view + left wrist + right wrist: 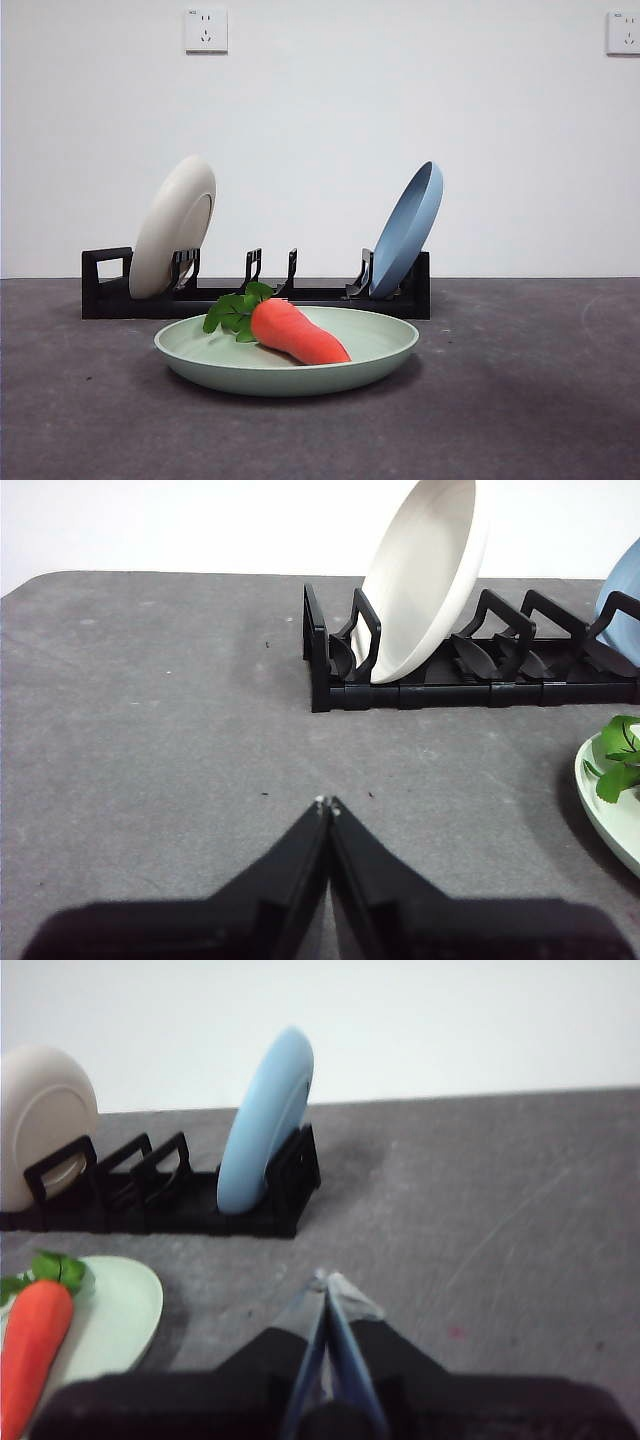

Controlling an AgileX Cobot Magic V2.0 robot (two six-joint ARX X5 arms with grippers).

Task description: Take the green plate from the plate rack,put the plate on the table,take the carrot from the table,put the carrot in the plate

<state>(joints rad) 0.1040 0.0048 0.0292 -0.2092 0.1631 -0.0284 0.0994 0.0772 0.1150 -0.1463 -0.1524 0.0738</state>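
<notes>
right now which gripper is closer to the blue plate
Right. The right gripper hovers over bare table well in front of the rack, off the blue plate's end. The left gripper sits off the opposite end, well in front of the cream plate.

Open desk point(540, 400) lies on both sides of the green plate point(290, 372) and in front of it; nothing stands there. Behind the plate, the plate rack point(255, 298) runs across toward the far edge and bars passage at low level. A cream plate point(172, 228) leans in the slot next to the rack's handle end, a blue plate point(408, 228) in the slot at the other end; the middle slots between them are vacant. The carrot point(295, 332) occupies the green plate's centre. The gap between plate and rack is narrow.
</notes>
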